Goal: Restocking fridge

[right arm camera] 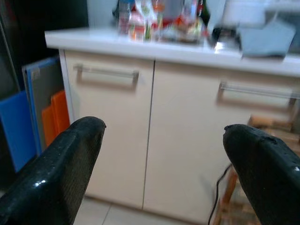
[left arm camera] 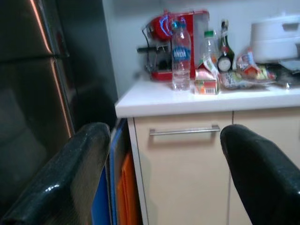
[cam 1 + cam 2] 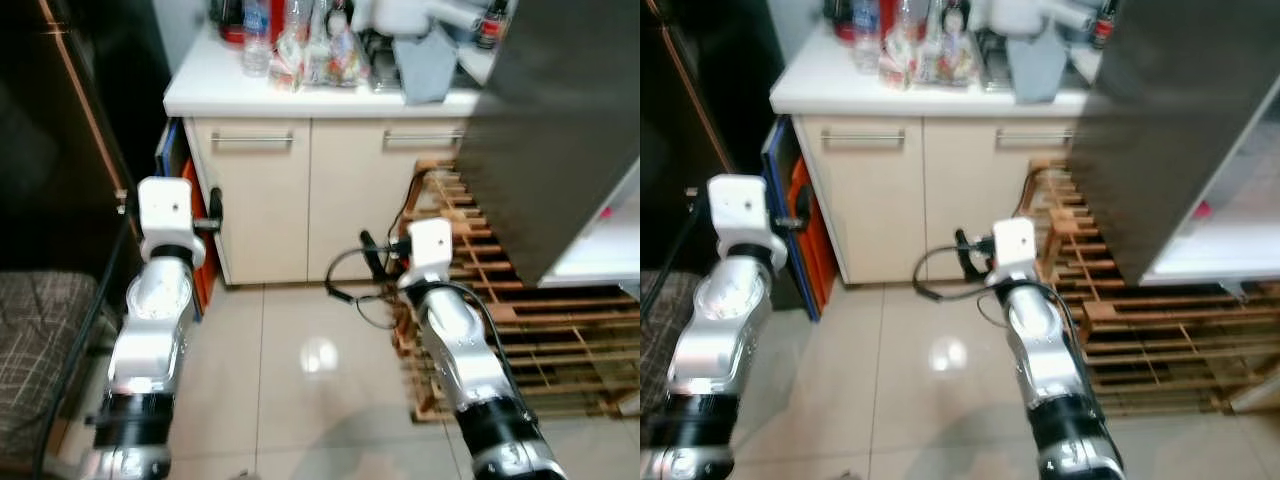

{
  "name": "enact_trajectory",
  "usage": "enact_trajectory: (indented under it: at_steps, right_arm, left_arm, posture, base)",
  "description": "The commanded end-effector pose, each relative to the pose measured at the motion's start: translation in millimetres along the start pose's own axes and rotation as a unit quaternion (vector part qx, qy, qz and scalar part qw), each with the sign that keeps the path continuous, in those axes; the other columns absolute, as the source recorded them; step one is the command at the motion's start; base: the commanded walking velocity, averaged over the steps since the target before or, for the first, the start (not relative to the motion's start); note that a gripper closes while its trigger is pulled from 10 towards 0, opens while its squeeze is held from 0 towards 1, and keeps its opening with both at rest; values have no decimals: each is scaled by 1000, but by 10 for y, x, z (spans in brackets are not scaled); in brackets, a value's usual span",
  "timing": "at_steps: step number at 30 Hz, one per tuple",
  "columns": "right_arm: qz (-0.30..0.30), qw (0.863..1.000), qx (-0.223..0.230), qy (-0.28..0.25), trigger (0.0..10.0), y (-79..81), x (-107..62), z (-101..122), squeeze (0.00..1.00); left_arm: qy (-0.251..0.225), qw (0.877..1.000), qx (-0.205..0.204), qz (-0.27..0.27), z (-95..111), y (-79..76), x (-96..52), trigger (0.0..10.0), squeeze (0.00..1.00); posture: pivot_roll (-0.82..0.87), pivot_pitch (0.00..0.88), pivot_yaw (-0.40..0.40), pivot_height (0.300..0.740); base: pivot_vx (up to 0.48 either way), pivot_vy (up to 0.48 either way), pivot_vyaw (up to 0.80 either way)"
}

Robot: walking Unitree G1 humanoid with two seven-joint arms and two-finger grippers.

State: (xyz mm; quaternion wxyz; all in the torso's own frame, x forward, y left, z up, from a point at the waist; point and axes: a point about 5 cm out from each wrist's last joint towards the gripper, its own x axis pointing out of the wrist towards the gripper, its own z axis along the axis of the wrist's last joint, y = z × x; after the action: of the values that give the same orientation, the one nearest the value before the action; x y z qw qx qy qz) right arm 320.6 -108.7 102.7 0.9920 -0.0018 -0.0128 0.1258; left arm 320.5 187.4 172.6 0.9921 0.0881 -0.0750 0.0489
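Groceries crowd the white counter [image 3: 215,85] above the cream cabinet with two steel bar handles [image 3: 260,200]: a clear plastic water bottle with a blue label [image 2: 181,55], whose white lettering ends in 'NDA', stands just before a red coffee machine [image 2: 185,33]; beside it sit a small orange-and-green carton [image 2: 205,82], a dark glass bottle with a round label [image 2: 225,51] and a clear plastic bag of packets [image 2: 248,75], with a white lidded pot [image 2: 276,35] behind. None of the other labels can be read. A grey cloth-like bag [image 3: 425,65] rests near the counter's right end. The dark grey fridge door [image 3: 560,130] stands open on the right, with a white inner shelf [image 3: 605,255] behind it, above a slatted wooden pallet [image 3: 540,330] on the glossy tile floor [image 3: 300,380]. Blue and orange flat boards [image 1: 35,112] lean between the cabinet and a dark tall appliance [image 2: 37,93]. The left gripper [image 2: 164,173] and right gripper [image 1: 164,173] both hover low before the cabinet, fingers spread wide and holding nothing.
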Motion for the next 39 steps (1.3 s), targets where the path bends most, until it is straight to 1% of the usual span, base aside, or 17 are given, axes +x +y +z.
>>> enact_trajectory:
  at_steps: [1,3,4,7,16,22,24,25,28,30,32,35,37,39]
  right_arm:
    - [-9,1000,-12,-24,10000,-41,29,93,27]
    - [-5,999,-15,-29,10000,-28,31,105,27]
    - [-10,1000,-13,-27,10000,-46,30,99,12]
    - [-19,1000,-8,-23,10000,-100,25,82,8]
    - [-16,1000,-7,-21,10000,-123,53,69,12]
    - [-9,1000,-2,-29,10000,-85,68,78,4]
    - [-8,999,-3,-42,10000,-76,71,113,4]
    - [-7,999,-2,-47,10000,-74,71,125,4]
    - [-2,998,-7,-58,10000,-66,76,166,12]
    - [1,998,-10,-59,10000,-63,79,170,12]
    - [3,998,-8,-66,10000,-55,92,205,35]
    - [-3,997,-14,-70,10000,-57,101,222,20]
    - [-7,997,-12,-70,10000,-60,107,223,4]
    - [-7,997,-12,-71,10000,-59,106,223,8]
  left_arm:
    - [-12,1000,0,-28,61,-104,32,10000,0]
    - [-13,999,-2,-30,65,-118,36,10000,0]
    - [-13,1000,-7,-27,66,-119,40,10000,0]
    - [-13,1000,-19,-21,75,-121,45,10000,0]
    - [-23,999,-20,-27,99,-175,41,10000,0]
    - [-47,999,-13,-20,200,-148,75,10000,0]
    - [-73,997,-5,-15,324,-121,110,10000,0]
    - [-80,997,-3,-13,355,-114,118,10000,0]
    - [-85,996,-4,-10,399,-94,148,10000,0]
    - [-84,996,-4,-9,401,-91,153,10000,0]
    - [-80,997,-6,-10,382,-100,161,10000,0]
    - [-81,997,-8,-10,387,-108,168,10000,0]
    - [-95,995,-9,-6,481,-91,210,10000,0]
    - [-101,995,-9,-5,521,-80,230,10000,0]
  posture:
    - [-7,0,-4,740]
    - [-3,0,-9,740]
    - [-3,0,-9,740]
    - [-2,0,-9,740]
    - [8,0,-26,740]
    - [22,0,-34,740]
    - [26,0,-37,740]
    - [26,0,-37,740]
    - [27,0,-37,740]
    - [27,0,-37,740]
    - [24,0,-41,740]
    - [24,0,-43,740]
    - [27,0,-53,740]
    - [27,0,-53,740]
  base:
    - [480,0,0]
    - [480,0,0]
    - [480,0,0]
    - [480,0,0]
    - [480,0,0]
    - [480,0,0]
    - [480,0,0]
    - [480,0,0]
    - [480,0,0]
    - [480,0,0]
    - [480,0,544]
    - [480,0,475]
    - [480,0,0]
    - [480,0,0]
